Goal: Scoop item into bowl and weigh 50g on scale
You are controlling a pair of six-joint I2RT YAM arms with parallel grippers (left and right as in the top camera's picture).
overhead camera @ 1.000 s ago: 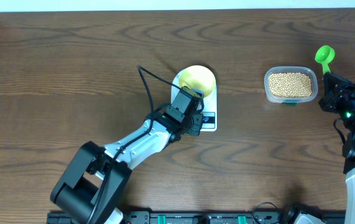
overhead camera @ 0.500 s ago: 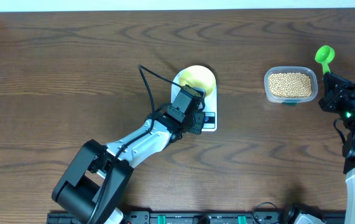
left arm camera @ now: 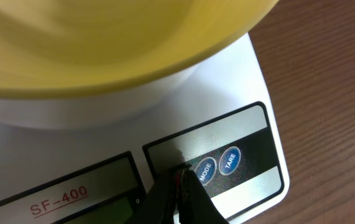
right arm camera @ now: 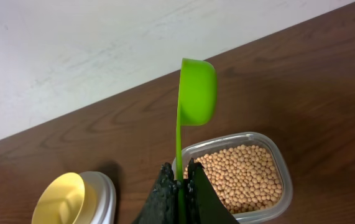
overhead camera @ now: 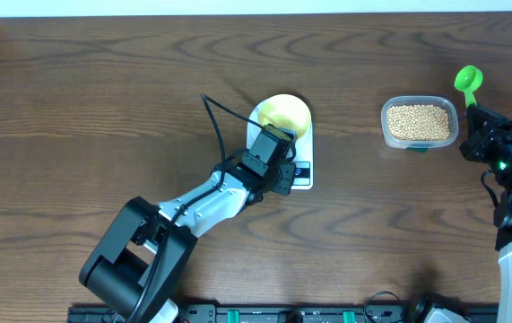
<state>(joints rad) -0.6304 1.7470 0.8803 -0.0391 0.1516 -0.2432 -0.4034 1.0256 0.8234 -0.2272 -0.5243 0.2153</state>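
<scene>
We begin with the left claw (left arm camera: 181, 180). Its two dark jaws are pressed together with nothing between them. Their tips sit at the black control panel of the scale (left arm camera: 227, 93), just left of the MODE button (left arm camera: 205, 169), with the TARE button (left arm camera: 229, 160) one place further right. We cannot tell whether the tips press on the panel. The pale yellow bowl (left arm camera: 102, 43) rests on the scale's platform, clear of the front panel. From overhead, the scale (overhead camera: 305, 157) stands near the middle of the dark wooden table (overhead camera: 103, 90).

The right claw (right arm camera: 178, 180) is clamped on the thin handle of a green scoop (right arm camera: 197, 90), whose cup points up and away. Just beside and below it is the clear tub (right arm camera: 276, 155) filled with tan beans (right arm camera: 242, 174), well apart from the bowl and scale.
</scene>
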